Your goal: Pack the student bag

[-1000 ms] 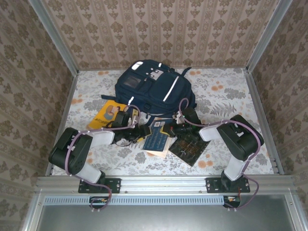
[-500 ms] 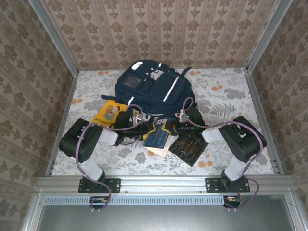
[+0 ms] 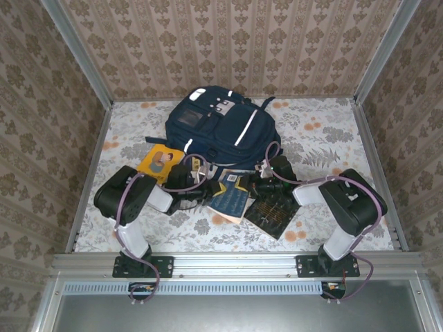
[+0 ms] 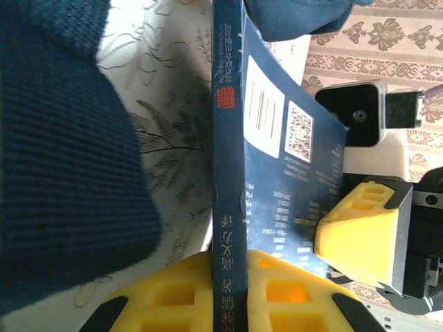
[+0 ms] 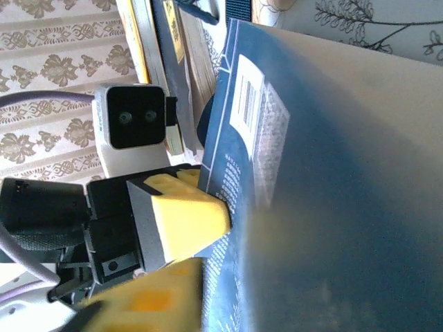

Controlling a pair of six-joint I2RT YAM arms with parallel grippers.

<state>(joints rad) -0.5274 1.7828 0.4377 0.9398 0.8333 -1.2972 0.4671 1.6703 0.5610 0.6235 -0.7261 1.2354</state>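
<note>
The big student bag takes up the far middle of the table. Just near it are a yellow book on the left, a blue book in the middle and a dark book on the right, so the middle is crowded. The left hand and right hand meet at the blue book and block that spot. There is open room far right, far left and along the near edge. Walls close in three sides.
</note>
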